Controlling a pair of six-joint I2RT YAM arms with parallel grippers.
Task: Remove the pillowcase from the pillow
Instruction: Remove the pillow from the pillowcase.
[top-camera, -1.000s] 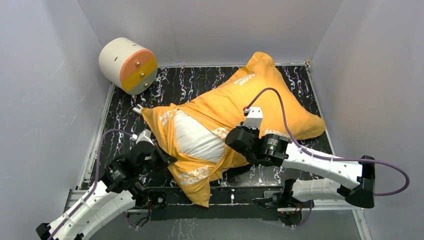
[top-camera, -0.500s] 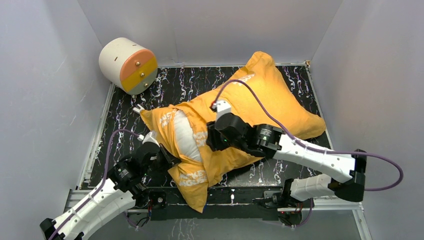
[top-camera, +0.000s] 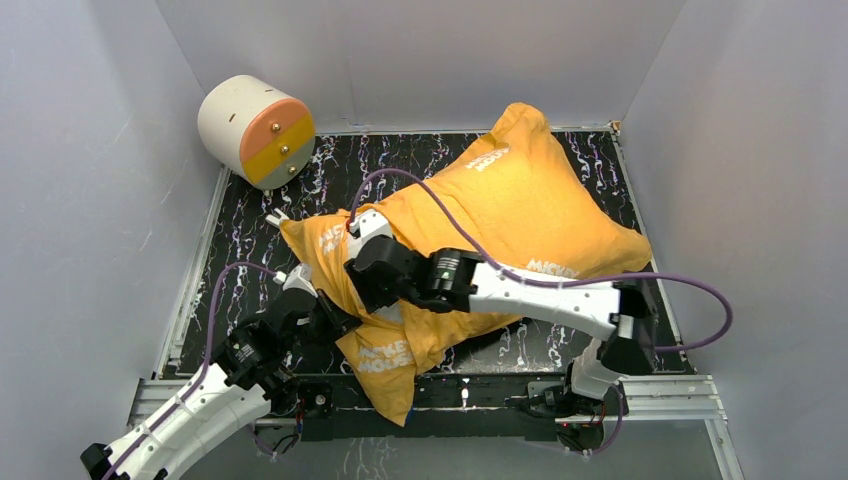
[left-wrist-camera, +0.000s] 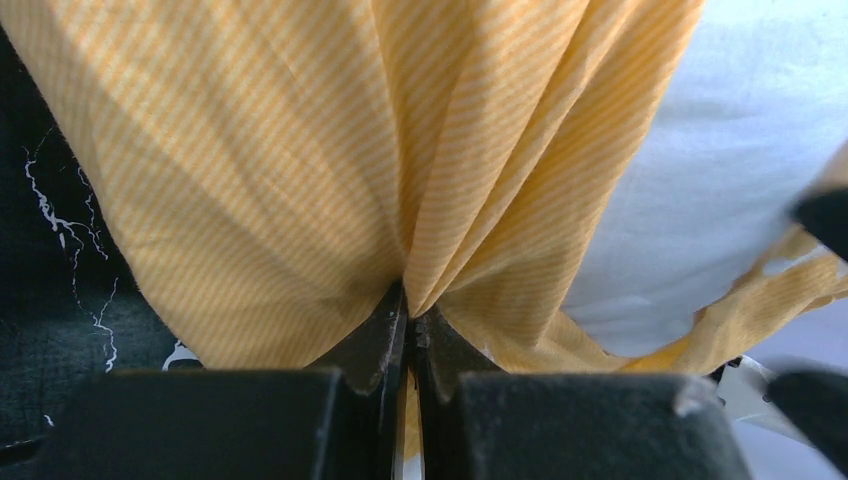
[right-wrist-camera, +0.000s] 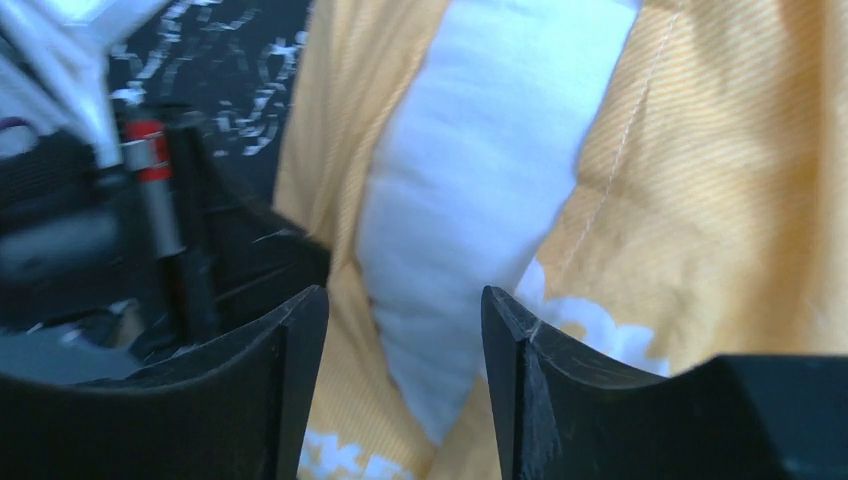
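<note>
The pillowcase (top-camera: 520, 200), orange-yellow side up, lies mid-tabletop (top-camera: 400, 160), with the pillow (right-wrist-camera: 470, 200) peeking out at its near-left opening. The left fingers (left-wrist-camera: 385, 330) pinch the cloth tight. The right fingers (right-wrist-camera: 300, 330) gape empty over the white and should bite pillow only, not cover.

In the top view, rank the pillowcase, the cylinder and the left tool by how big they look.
Largest to smallest:
1. pillowcase
2. cylinder
3. left tool, shut on the pillowcase edge

Pillow (right-wrist-camera: 470, 180) mostly inside pillowcase (top-camera: 540, 200)
</note>
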